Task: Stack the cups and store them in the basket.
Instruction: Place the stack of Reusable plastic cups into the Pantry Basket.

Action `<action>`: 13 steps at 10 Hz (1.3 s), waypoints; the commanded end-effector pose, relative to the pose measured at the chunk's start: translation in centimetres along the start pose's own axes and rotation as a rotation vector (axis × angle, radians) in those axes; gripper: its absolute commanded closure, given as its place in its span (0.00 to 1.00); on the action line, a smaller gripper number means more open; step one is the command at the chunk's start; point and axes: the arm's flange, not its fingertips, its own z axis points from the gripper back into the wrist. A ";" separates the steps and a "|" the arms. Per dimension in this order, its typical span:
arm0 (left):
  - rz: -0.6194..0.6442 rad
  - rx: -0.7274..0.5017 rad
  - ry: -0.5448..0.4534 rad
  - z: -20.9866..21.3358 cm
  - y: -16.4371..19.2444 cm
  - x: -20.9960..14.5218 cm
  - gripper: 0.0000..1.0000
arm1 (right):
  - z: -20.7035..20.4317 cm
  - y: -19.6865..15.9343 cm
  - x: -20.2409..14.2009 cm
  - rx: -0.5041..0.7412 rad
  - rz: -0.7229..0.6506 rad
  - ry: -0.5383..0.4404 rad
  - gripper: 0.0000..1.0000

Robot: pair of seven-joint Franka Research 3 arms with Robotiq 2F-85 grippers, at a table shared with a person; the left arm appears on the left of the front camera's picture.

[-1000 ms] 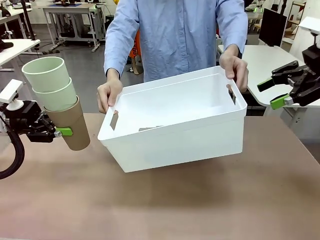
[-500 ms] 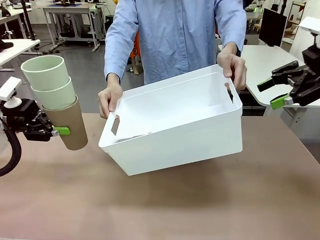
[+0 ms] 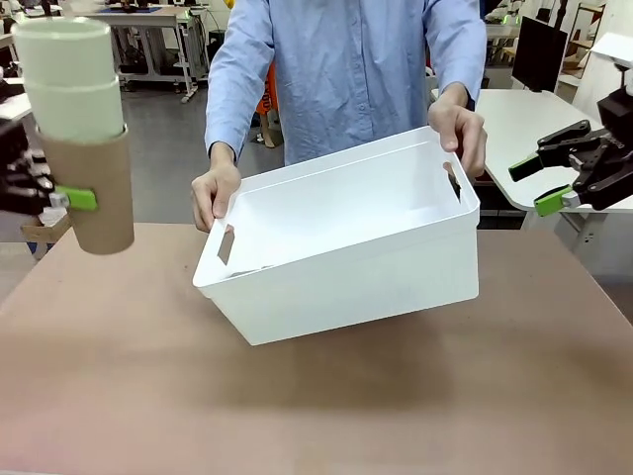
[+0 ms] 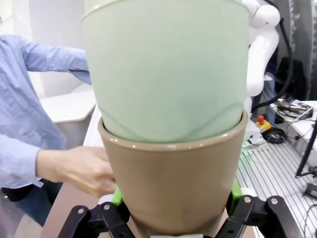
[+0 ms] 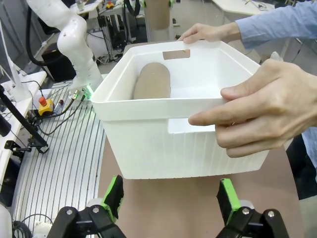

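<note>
Brown cup (image 5: 152, 82), apparently lying in basket (image 5: 163, 148)

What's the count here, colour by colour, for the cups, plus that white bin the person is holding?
mint green cups: 2, nested at the top of the held stack
tan-brown cups: 2 seen, one at the bottom of that stack, one lying inside the basket; cannot tell if more are nested inside
white basket: 1
Total: 5
</note>
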 end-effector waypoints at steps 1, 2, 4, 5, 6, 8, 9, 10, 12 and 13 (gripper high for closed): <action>0.022 -0.005 0.135 -1.5 0.3 5.2 0.14 | 0.1 -0.1 0.3 0.005 -0.012 -0.006 0.00; 0.037 0.009 0.178 -2.5 0.6 7.3 0.14 | 0.1 -0.1 0.3 0.005 -0.012 -0.006 0.00; 0.036 0.048 0.300 -5.6 1.7 11.6 0.14 | 0.1 -0.1 0.3 0.005 -0.012 -0.006 0.00; 0.037 0.052 0.348 -7.5 2.3 12.8 0.14 | 0.1 -0.1 0.3 0.005 -0.012 -0.006 0.00; 0.044 0.052 0.387 -9.3 3.0 13.3 0.14 | 0.1 -0.1 0.3 0.005 -0.012 -0.006 0.00; 0.079 0.045 0.472 -13.7 4.9 13.4 0.14 | 0.1 -0.1 0.3 0.005 -0.012 -0.006 0.00; 0.086 0.047 0.522 -16.1 5.5 13.3 0.14 | 0.1 -0.1 0.3 0.005 -0.012 -0.006 0.00; 0.095 0.051 0.562 -18.7 6.0 13.1 0.14 | 0.1 -0.1 0.3 0.005 -0.012 -0.006 0.00; 0.096 0.083 0.609 -21.6 6.2 12.7 0.14 | 0.1 -0.1 0.3 0.005 -0.012 -0.006 0.00; 0.094 0.072 0.568 -21.5 5.5 12.8 0.14 | 0.1 -0.1 0.3 0.005 -0.012 -0.006 0.00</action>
